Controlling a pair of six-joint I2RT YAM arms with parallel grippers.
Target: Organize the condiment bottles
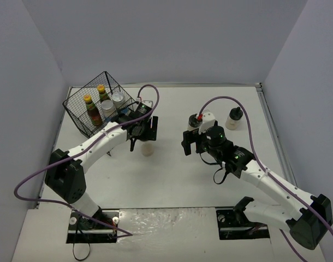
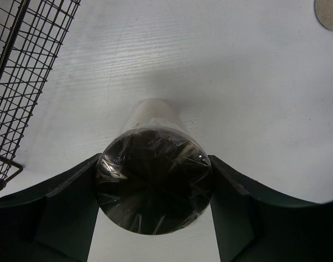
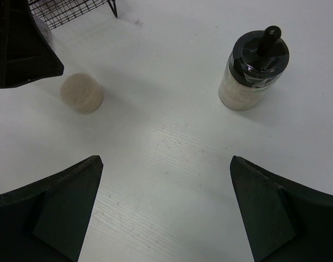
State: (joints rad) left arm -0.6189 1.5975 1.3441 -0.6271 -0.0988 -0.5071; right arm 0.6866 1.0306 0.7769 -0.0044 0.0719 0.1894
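Black wire basket: stood at the table's far left corner; held both red sauce bottles and two silver-lidded jars, judged the part already sorted.
Loose shaker: held up off the table by the left gripper, beside the basket, with its black film-wrapped cap toward the left wrist camera and its pale base toward the right gripper.
Left gripper: bracketed that cap, jaws partway in and at its sides; had hold of the shaker.
Right gripper: gaped to its widest, held nothing, hung over bare table.
Left outside: a black-capped shaker close ahead of the right gripper, and a further shaker off to the right. Judged, with the loose shaker, the work remaining — roughly half.
Table: white, matt, faintly grained; carried soft shadows only.
Walls: plain pale grey, closed in the left, back and right.
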